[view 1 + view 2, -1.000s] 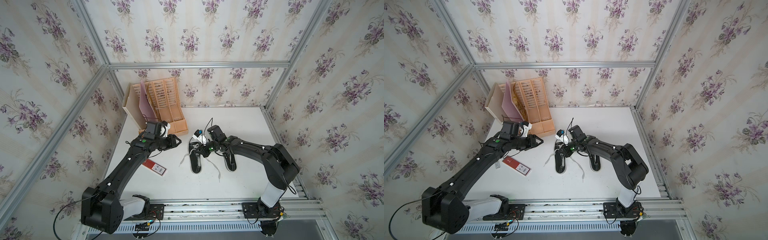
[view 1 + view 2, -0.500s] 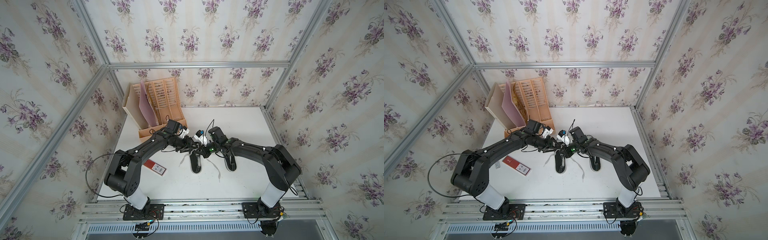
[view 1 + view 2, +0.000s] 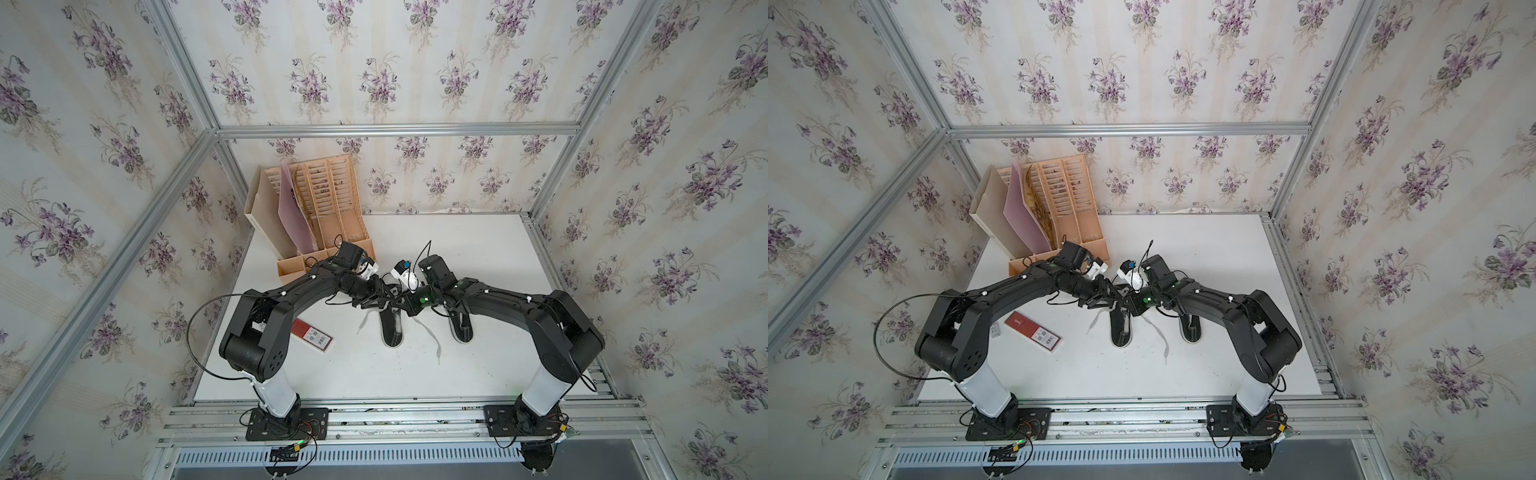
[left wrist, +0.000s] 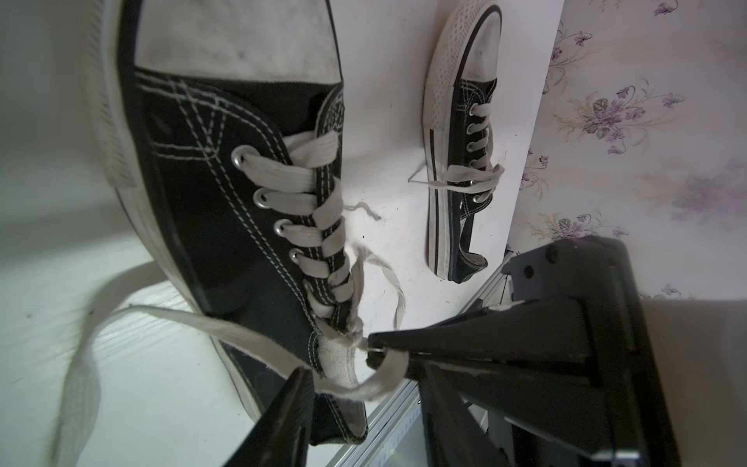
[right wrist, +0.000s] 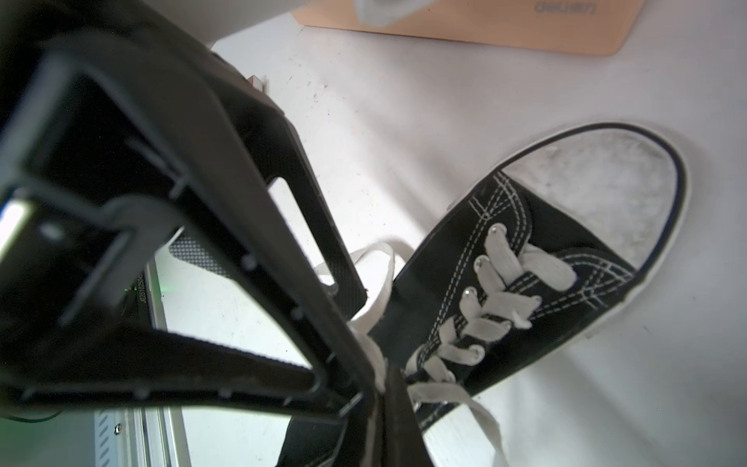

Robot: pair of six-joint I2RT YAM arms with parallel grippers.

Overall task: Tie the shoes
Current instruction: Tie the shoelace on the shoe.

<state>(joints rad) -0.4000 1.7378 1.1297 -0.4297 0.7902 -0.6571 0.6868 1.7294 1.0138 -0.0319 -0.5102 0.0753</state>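
We find the shoes side by side near the middle of the white table (image 3: pixel 415 386); the left shoe (image 3: pixel 392 334) sits under both grippers, and the right shoe (image 3: pixel 462 330) lies near it, partly covered by the right arm in both top views; the right gripper (image 4: pixel 378 345) is pinched tight on the lace (image 4: pixel 226 329) at the top of the left shoe's lacing, by the tongue; the left gripper (image 4: pixel 364 368) hangs right beside that pinch with its jaws standing apart; a loop of the same lace runs between its fingers (image 4: pixel 291 404) and touches one tip, with nothing clamped; from the pinch one flat strand trails out over the table beside the shoe; in both top views loose lace ends lie on the table on either side of the left shoe; a red packet (image 3: pixel 312 334) lies flat near the left arm's elbow; a tan file rack (image 3: pixel 332 208) stands in the far left corner.
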